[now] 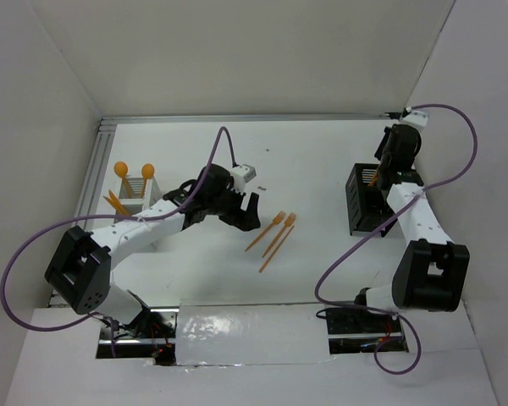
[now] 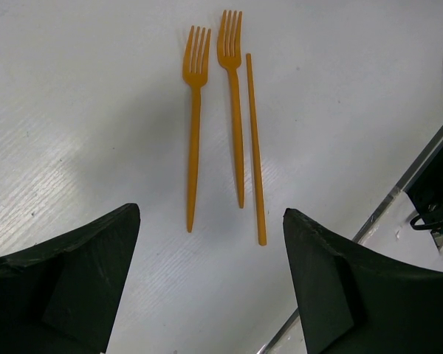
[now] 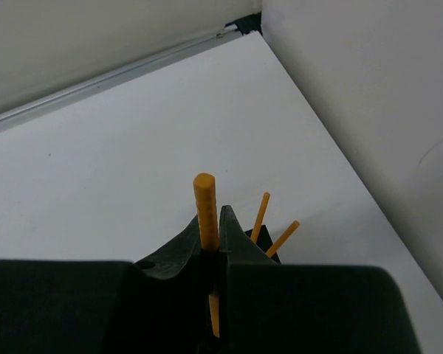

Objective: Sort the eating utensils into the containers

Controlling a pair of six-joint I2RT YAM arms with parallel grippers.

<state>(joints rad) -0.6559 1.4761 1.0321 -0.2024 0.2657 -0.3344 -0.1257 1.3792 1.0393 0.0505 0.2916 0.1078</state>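
- A white-walled booth with a white worktop (image 1: 322,161).
- Still to sort: two forks (image 2: 194,125) and a thin straight piece (image 2: 255,147) lie flat, just ahead of the left fingers (image 2: 81,273) — spread wide, holding nothing.
- Sorted: two spoons (image 1: 120,167) stand in the white caddy (image 1: 138,193); two handles (image 3: 260,214) poke up just beyond the right fingers (image 3: 236,251).
- Those clamp an orange utensil (image 3: 204,206) upright over the black caddy (image 1: 361,203) — roughly halfway, I judge.
- The left arm reaches forward and low; the right is folded, wrist nearly level.
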